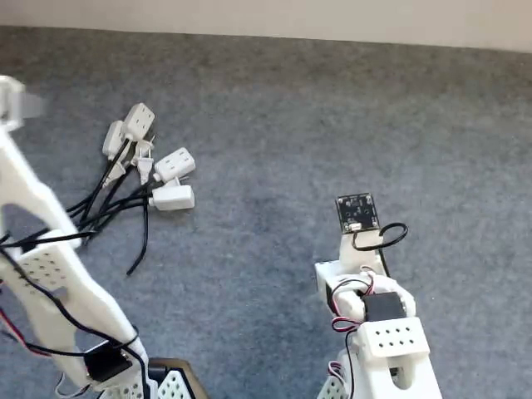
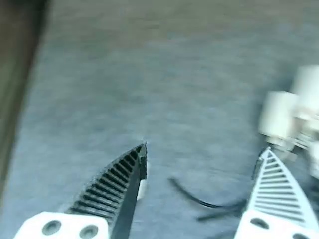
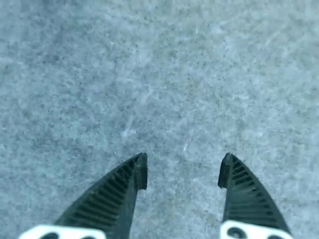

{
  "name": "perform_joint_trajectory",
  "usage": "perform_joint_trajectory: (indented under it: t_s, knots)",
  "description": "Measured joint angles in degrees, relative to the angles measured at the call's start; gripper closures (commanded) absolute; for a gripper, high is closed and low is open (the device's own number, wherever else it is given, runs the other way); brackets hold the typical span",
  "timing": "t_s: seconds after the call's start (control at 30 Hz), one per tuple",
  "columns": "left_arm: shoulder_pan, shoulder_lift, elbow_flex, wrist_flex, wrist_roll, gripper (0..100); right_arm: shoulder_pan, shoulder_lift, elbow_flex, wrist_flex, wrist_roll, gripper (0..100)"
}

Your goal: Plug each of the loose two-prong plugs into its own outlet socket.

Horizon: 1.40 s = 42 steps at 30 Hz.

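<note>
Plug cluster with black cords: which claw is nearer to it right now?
Left. The left claw is open with the plug cluster close beside it. The right claw is open over bare carpet, away from the cluster.

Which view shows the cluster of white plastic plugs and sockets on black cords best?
High view: the whole cluster of white plastic plugs and sockets lies in sight, each piece and its black cords distinct. Left wrist view catches a few white pieces beyond the open left hand. Right wrist view faces grey carpet.
</note>
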Motion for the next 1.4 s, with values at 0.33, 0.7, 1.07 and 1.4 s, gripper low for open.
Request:
perform_joint_trajectory:
  t_s: [0.33, 0.7, 1.07, 1.4]
  knots:
    - [21.3, -11.7, 40.8, -0.4, -9.9, 73, 0.0, 0.0, 0.0, 0.0, 0.0, 76.7]
    - [24.5, -4.9, 50.7, -10.5, -5.8, 72, 0.0, 0.0, 0.0, 0.0, 0.0, 76.7]
    - [29.9, 2.4, 50.9, -21.4, -7.6, 73, 0.0, 0.0, 0.0, 0.0, 0.0, 76.7]
    - [29.6, 4.9, 50.6, -22.6, -11.4, 84, 0.0, 0.0, 0.0, 0.0, 0.0, 76.7]
